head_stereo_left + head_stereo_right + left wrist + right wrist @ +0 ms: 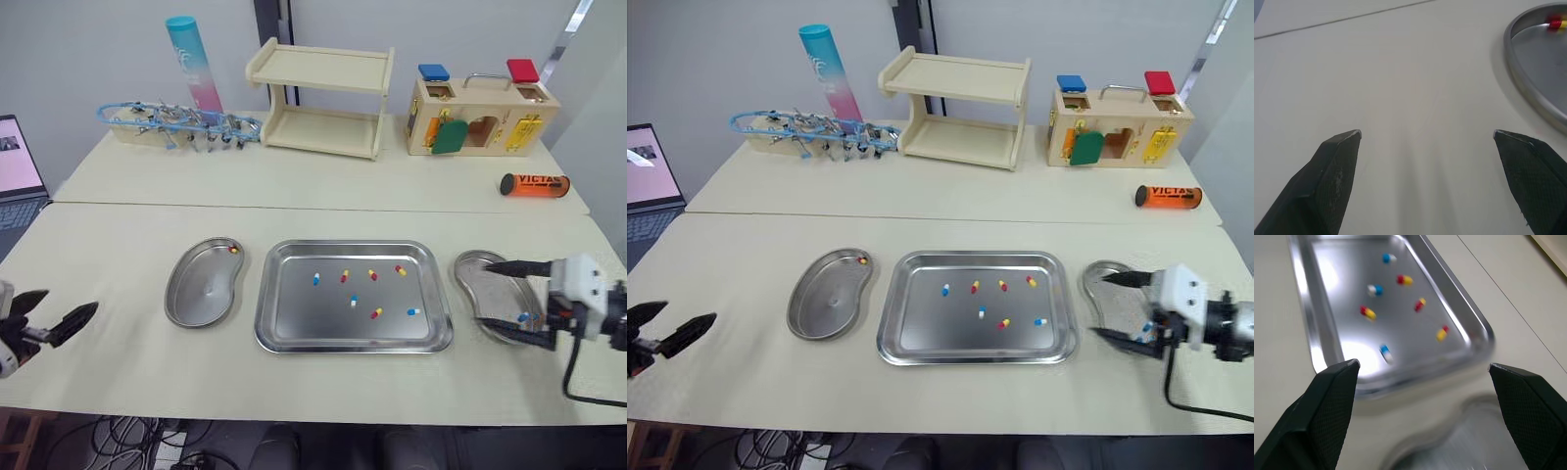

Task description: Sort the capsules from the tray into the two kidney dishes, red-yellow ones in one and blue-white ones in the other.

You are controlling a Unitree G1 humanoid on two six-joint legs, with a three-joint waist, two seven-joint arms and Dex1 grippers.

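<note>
Since the table (323,196) has a tray (274,294) not yet cleared, sorting looks early. Left dish (191,294) and right dish (468,284) flank it. Right gripper (490,295) is spread wide and empty over the right dish. Left gripper (72,299) is also spread and empty, over the table well left of the left dish. Seven capsules (354,301) lie in the tray, a red-yellow one (233,250) in the left dish, two blue-white ones (523,317) in the right dish. Likely next: reach into the tray and pinch the nearest blue-white capsule (412,312).

A shallow rectangular steel tray (294,341) lies flat between two steel kidney dishes, with seven capsules scattered across it: four red-yellow capsules (344,276) and three blue-white capsules (316,279). The left dish (191,304) holds one red-yellow capsule (233,250) at its far rim. Two blue-white capsules lie in the right dish (475,284).
</note>
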